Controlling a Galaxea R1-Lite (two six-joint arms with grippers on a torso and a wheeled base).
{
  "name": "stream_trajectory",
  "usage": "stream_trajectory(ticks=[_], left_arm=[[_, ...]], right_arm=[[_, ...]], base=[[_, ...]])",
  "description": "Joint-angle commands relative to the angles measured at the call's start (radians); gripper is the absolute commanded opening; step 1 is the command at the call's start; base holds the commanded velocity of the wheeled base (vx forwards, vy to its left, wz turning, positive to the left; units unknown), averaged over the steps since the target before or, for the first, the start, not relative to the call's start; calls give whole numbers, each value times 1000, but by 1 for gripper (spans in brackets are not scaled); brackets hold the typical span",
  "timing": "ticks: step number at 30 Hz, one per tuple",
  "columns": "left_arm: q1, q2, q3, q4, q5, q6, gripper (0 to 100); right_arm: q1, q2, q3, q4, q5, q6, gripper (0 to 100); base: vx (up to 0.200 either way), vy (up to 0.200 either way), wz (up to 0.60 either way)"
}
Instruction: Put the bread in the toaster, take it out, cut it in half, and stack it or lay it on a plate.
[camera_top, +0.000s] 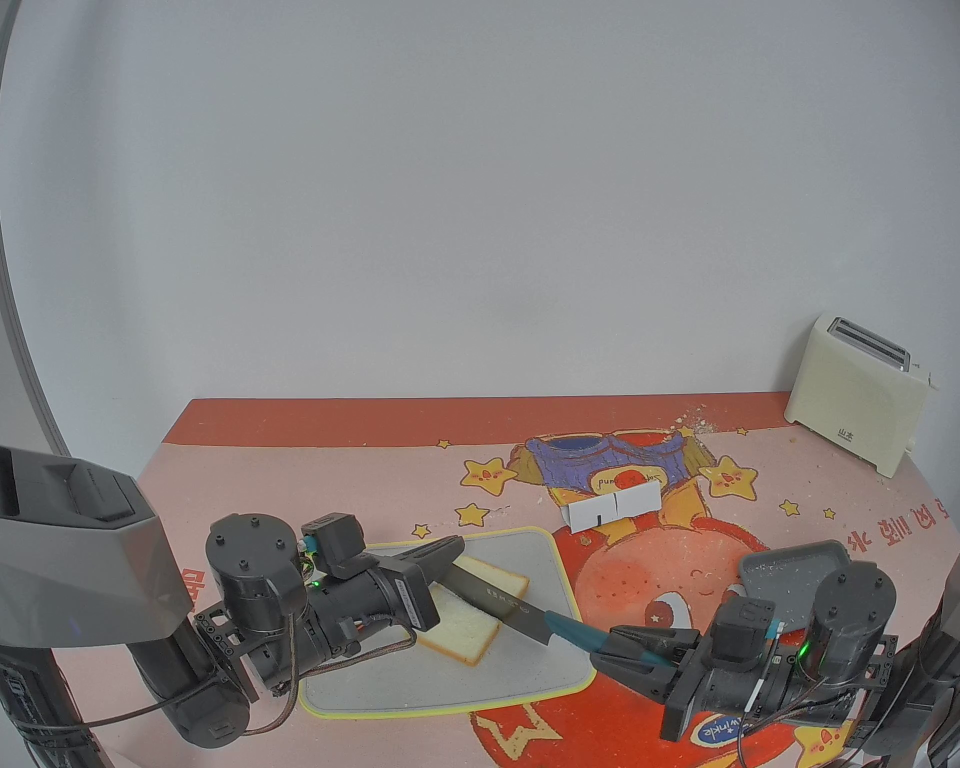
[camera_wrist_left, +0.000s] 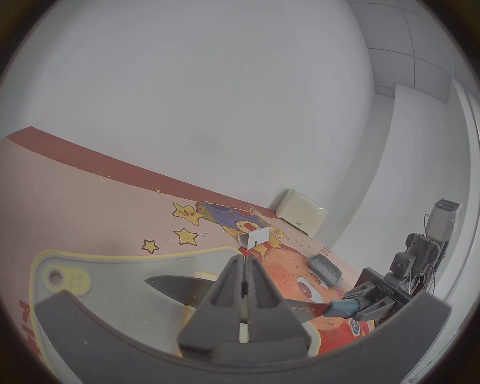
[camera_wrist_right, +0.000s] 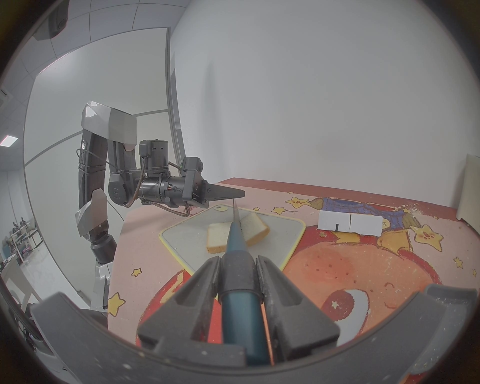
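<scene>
A slice of bread lies on the grey cutting board. A knife rests across the slice, its blade over the middle and its teal handle pointing right. My right gripper is shut on that handle, also seen up close, with bread showing on both sides of the blade. My left gripper is shut and holds nothing, its tips just over the far end of the blade. Whether the slice is cut through I cannot tell.
A cream toaster stands at the table's far right corner. A grey square plate sits right of the board, behind my right arm. A white folded card stands beyond the board.
</scene>
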Motion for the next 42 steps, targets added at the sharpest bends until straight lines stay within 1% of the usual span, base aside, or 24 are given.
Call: stream_trajectory(ticks=[1,11,19,25,29,34,37,38,39,42], left_arm=[[-7,7,13,-4,0,-1,0],[-1,35,15,-4,2,-1,0],[-2,21,5,-4,2,-1,0],[-1,-24,16,-7,0,-1,0],[1,-88,24,-14,0,-4,0],[7,-180,48,-14,-1,-1,0],[65,-298,65,-14,-9,3,0],[70,-303,65,-14,-10,3,0],[119,-334,62,-14,-12,15,0],[179,-350,70,-14,-30,49,0]], right_arm=[[0,6,-1,-3,1,0,0],[2,-46,-38,-1,4,3,0],[-7,-19,-18,7,3,3,0],[-9,9,-6,0,3,2,0],[-7,9,-6,-1,3,2,0],[-7,7,-7,-3,4,2,0],[-7,9,-17,-4,7,2,0],[-7,9,-17,-4,7,2,0],[-7,9,-18,-6,4,2,0],[-7,4,-23,-6,4,2,0]], base=[[0,0,0],[0,0,0],[0,0,0],[0,0,0],[0,0,0],[0,0,0],[0,0,0],[0,0,0],[0,0,0],[0,0,0]])
